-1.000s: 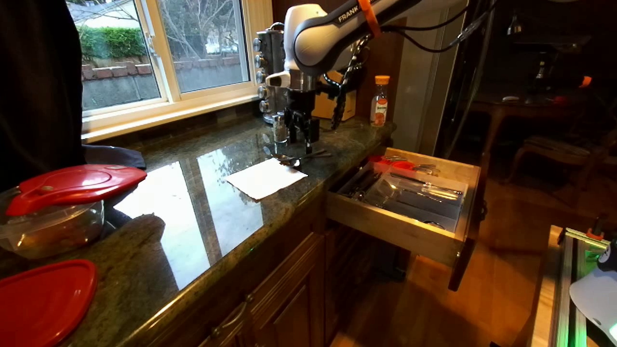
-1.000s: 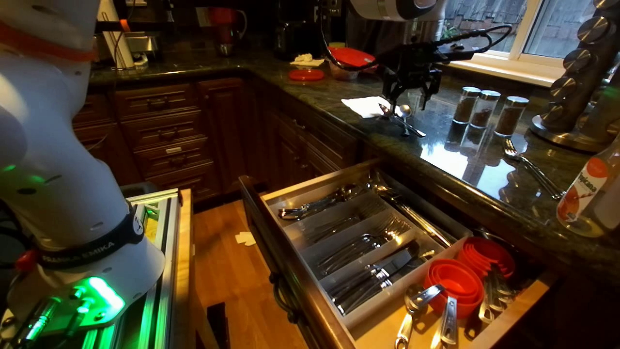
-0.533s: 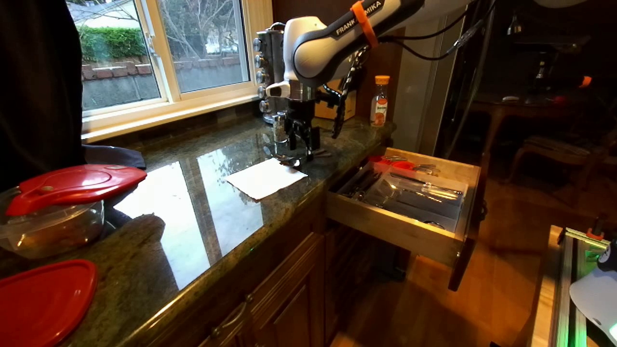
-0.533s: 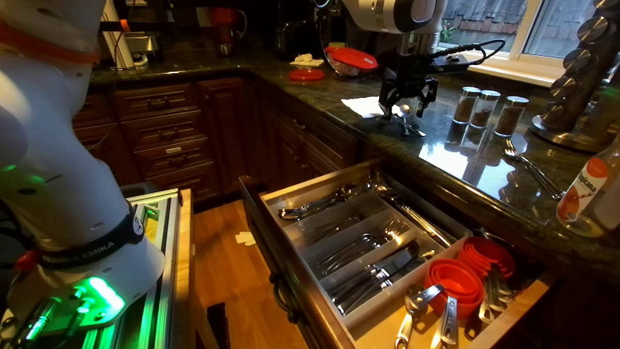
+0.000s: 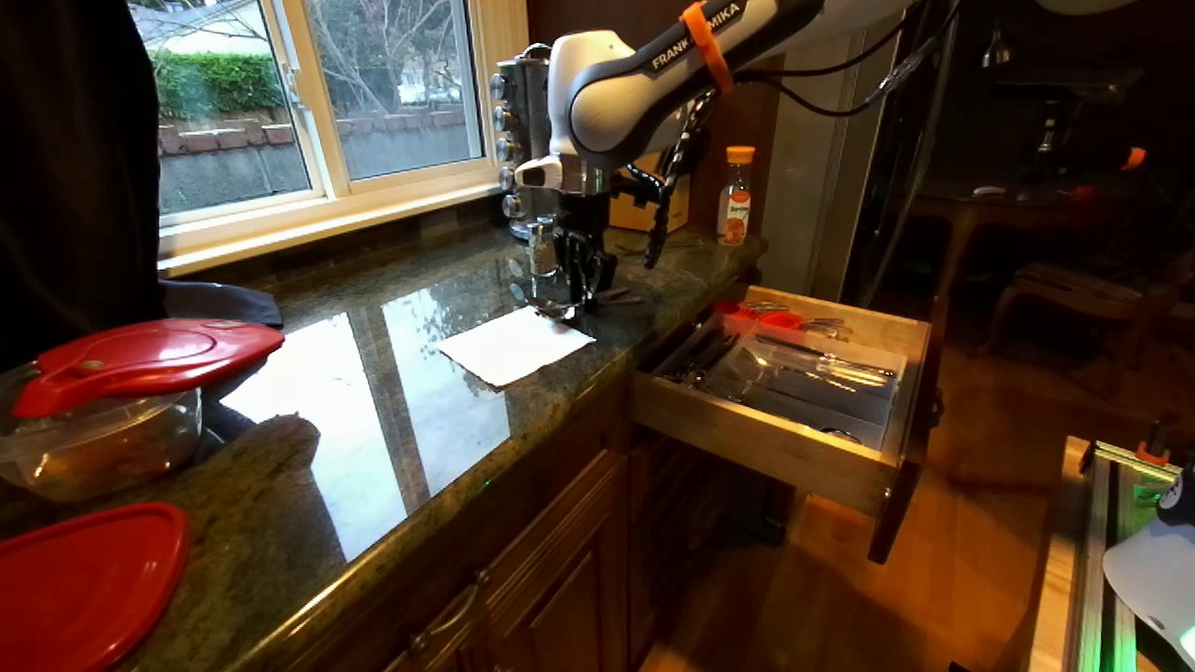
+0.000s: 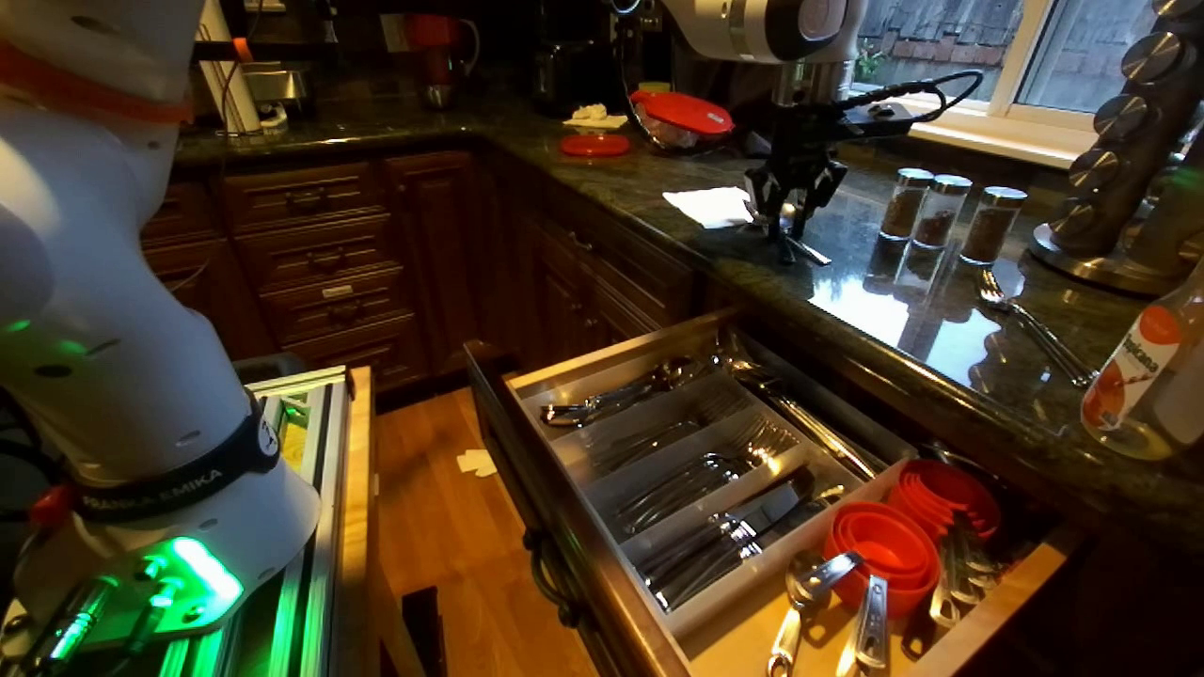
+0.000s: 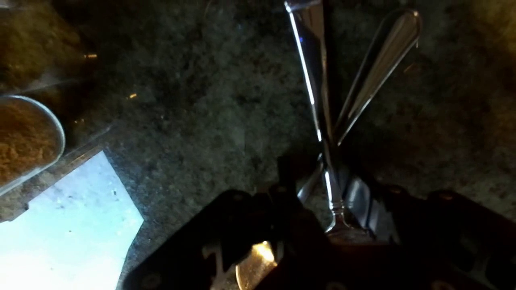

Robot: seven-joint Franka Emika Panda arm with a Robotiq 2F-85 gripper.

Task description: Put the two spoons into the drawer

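Two crossed spoons (image 7: 328, 150) on the counter (image 5: 541, 387), left of the drawer (image 5: 766, 446) in an exterior view: likely light, stiff and slippery, best pinched where they cross. The gripper (image 7: 327, 179) straddles them; whether it grips cannot be told.

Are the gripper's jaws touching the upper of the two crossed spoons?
Cannot tell. In the wrist view the upper spoon runs between the jaws of the gripper, but its lower end disappears into darkness, hiding any contact or gap.
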